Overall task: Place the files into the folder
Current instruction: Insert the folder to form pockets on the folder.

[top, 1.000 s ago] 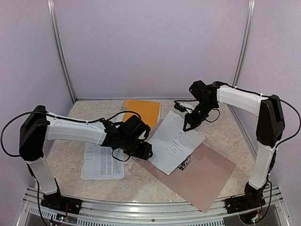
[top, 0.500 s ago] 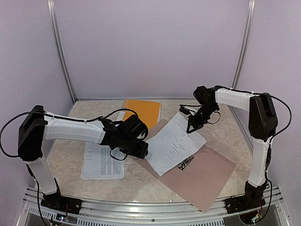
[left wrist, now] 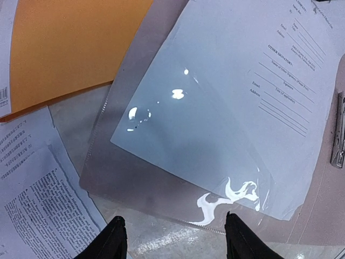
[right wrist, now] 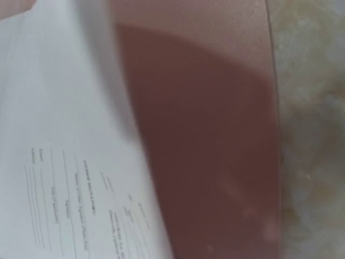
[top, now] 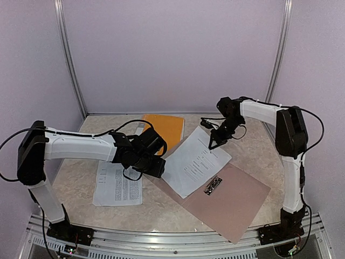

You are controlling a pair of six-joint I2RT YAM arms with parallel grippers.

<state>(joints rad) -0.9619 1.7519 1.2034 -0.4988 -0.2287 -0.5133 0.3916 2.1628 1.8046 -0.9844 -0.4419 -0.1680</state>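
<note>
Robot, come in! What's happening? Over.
Left hand open above clear flap. Right hand shut at sheet far corner. Sheet lies on folder; another file outside. Nothing blocking.

- White-shelled left arm (top: 81,147): bulky black joint housings, thin black cable (top: 131,122) looping alongside.
- White-shelled right arm (top: 262,111): same black joints, black wrist cable.
- Left gripper (left wrist: 173,243): two matte black fingertips (left wrist: 110,245).

White files (top: 195,160) carry dense black print; one cover (top: 163,127) is plain orange, the folder (top: 237,199) pinkish-brown, the counter (top: 161,208) beige and marbled, the walls (top: 172,54) pale lilac.
</note>
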